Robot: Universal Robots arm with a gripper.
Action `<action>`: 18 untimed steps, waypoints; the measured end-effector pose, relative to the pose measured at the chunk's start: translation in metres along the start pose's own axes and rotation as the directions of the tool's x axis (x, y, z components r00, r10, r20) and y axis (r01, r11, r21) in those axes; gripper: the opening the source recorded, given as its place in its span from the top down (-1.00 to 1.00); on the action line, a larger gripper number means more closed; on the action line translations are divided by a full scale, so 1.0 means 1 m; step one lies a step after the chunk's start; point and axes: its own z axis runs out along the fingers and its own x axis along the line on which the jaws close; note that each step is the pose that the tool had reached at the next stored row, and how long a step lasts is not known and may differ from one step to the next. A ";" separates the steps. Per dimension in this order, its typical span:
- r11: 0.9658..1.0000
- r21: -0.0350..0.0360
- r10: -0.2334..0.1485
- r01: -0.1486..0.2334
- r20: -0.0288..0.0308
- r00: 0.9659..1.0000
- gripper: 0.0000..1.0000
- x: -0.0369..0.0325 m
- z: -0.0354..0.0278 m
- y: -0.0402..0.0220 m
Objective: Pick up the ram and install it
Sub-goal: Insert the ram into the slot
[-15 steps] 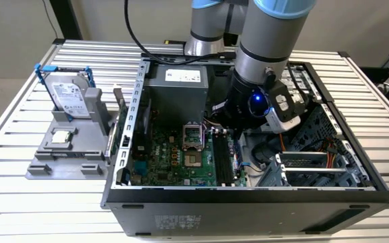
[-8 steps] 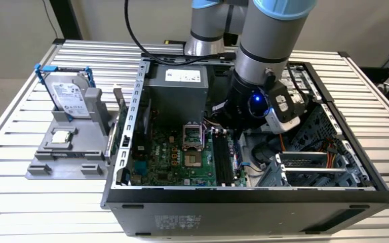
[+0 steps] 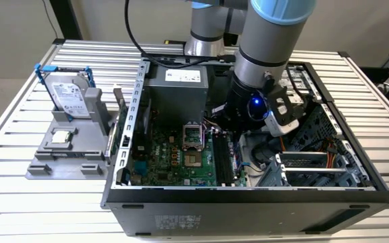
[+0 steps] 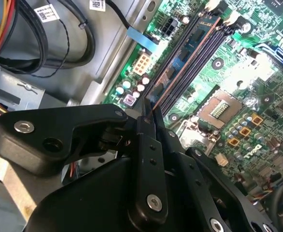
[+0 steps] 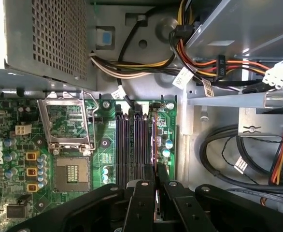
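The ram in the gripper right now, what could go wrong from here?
The ram is clamped edge-on in the gripper over the memory slots. Three risks:

1. The slots lie close together, so a slight offset could drop it between slots or into the wrong one.
2. If it is tilted, pressing could strain the thin board.
3. The cables and the open processor socket lie near; a sideways slip might snag or strike them.

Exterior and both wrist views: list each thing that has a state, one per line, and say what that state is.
computer case: side panel off, interior exposed.
gripper: shut on the ram, low over the memory slots.
ram: held on edge along the slots; whether seated, cannot tell.
processor socket: retention frame open, empty.
hard drive: standing in the grey holder, outside the case.
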 end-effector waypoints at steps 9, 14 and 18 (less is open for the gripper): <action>1.000 0.000 0.005 -0.005 0.000 1.000 1.00 0.0025 0.0071 -0.0005; 1.000 0.000 0.013 -0.013 0.000 1.000 1.00 0.0031 0.0092 -0.0030; 1.000 0.000 0.021 -0.021 0.000 1.000 1.00 0.0035 0.0114 -0.0046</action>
